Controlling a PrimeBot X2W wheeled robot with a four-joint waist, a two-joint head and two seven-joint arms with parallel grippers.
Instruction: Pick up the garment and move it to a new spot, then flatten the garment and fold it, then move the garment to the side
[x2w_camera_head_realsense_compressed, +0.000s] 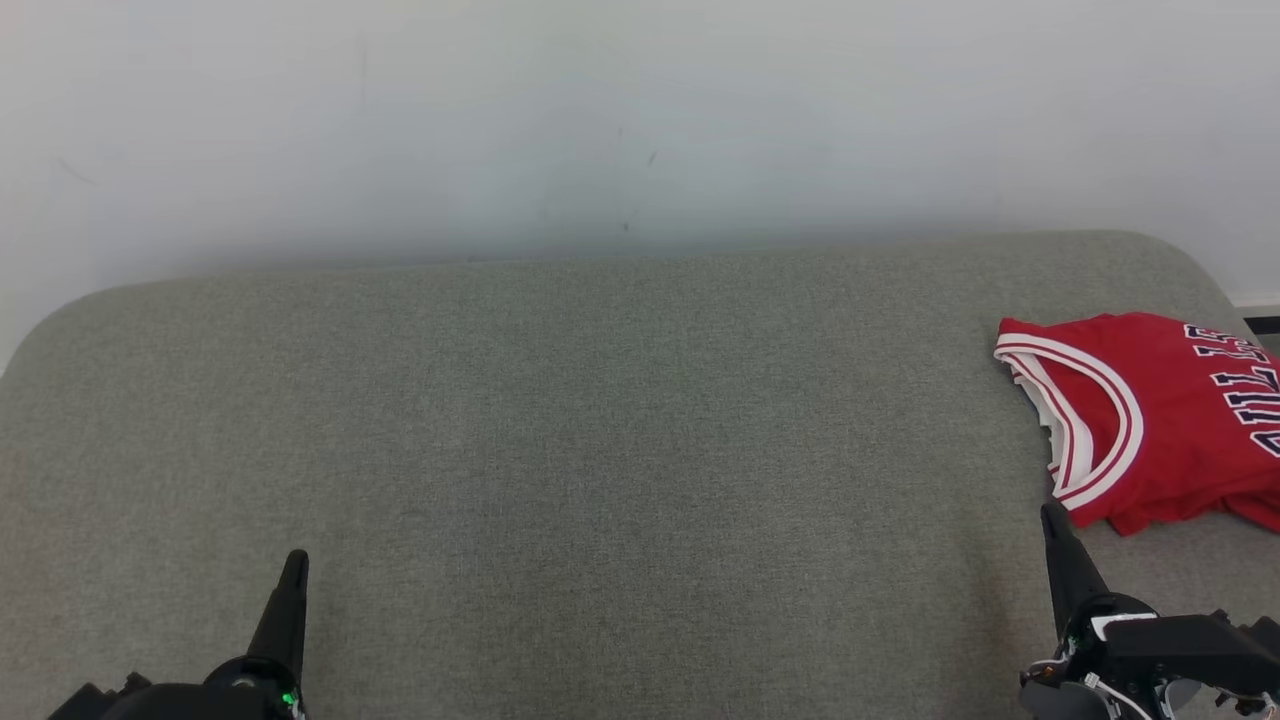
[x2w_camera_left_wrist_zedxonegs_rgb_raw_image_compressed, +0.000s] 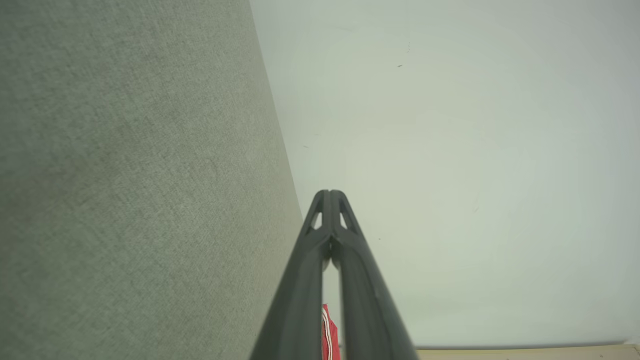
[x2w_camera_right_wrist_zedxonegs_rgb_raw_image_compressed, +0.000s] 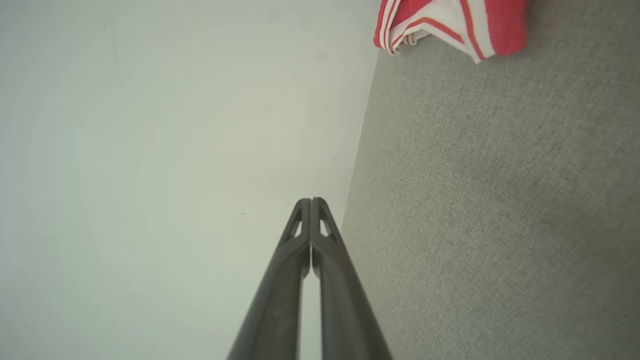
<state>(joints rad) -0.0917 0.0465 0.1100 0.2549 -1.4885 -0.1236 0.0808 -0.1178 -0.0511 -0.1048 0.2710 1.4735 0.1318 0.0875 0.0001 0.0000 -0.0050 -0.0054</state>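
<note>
The garment (x2w_camera_head_realsense_compressed: 1160, 420) is a red jersey with white and dark trim and dark lettering, lying folded at the far right of the grey-green padded surface (x2w_camera_head_realsense_compressed: 600, 450), partly cut off by the view's edge. A corner of the garment (x2w_camera_right_wrist_zedxonegs_rgb_raw_image_compressed: 450, 25) sits at the top of the right wrist view, and a sliver of the garment (x2w_camera_left_wrist_zedxonegs_rgb_raw_image_compressed: 330, 335) peeks between the left fingers. My right gripper (x2w_camera_head_realsense_compressed: 1052, 512) is shut and empty, its tip just below the jersey's near-left corner. At the lower left, far from the jersey, my left gripper (x2w_camera_head_realsense_compressed: 296, 560) is shut and empty. Both wrist views show the tips pressed together: left gripper (x2w_camera_left_wrist_zedxonegs_rgb_raw_image_compressed: 330, 192), right gripper (x2w_camera_right_wrist_zedxonegs_rgb_raw_image_compressed: 310, 201).
A pale wall (x2w_camera_head_realsense_compressed: 600, 120) rises right behind the padded surface's far edge. The surface has rounded far corners at left and right. A dark strip (x2w_camera_head_realsense_compressed: 1262, 324) shows beyond the right corner.
</note>
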